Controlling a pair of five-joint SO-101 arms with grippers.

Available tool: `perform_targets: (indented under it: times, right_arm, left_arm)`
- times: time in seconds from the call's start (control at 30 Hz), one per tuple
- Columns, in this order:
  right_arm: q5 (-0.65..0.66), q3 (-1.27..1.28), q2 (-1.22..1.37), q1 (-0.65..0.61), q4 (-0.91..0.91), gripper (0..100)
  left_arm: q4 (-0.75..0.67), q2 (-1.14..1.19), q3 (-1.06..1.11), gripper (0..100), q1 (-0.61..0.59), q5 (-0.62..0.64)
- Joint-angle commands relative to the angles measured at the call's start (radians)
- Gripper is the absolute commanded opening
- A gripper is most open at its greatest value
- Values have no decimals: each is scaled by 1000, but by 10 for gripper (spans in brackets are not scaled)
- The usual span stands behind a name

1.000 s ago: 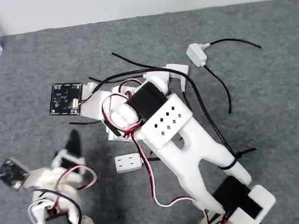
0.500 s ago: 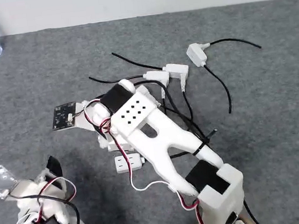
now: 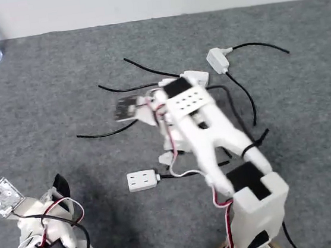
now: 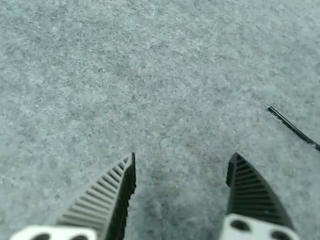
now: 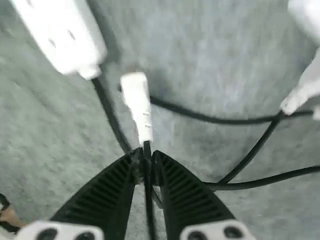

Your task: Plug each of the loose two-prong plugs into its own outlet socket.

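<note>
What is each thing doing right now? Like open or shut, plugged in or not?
left gripper, open, nothing between its fingers.
right gripper, shut on the plug cable, just behind the plug.
white plug, unplugged, held by its cable.
outlet socket, slots empty, nothing plugged in.
angled plug, plugged into its outlet block.

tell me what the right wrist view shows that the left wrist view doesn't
Right wrist view: the right gripper shut on a black cord just behind a white plug, with an outlet block beyond it. Left wrist view: the left gripper open over the grey mat, with a cord end off to one side. Both: that mat and black cable.
</note>
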Motion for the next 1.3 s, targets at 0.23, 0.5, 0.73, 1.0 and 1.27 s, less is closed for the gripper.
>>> perform_targets:
  times: [0.23, 0.5, 0.73, 1.0, 1.27]
  right_arm:
    - [94, 189, -21, 171, -160, 36]
    - [92, 189, -120, 102, -156, 276]
    - [86, 190, -145, -65, -104, 264]
    - [94, 184, -12, -88, -168, 263]
    - [106, 181, 12, -56, -220, 263]
  left_arm:
    - [6, -11, -5, 283, -5, -8]
    - [5, -11, -5, 283, -5, -8]
    - [5, -11, -5, 283, -5, -9]
    - [6, -11, -5, 283, -5, -9]
    - [6, -11, -5, 283, -5, -9]
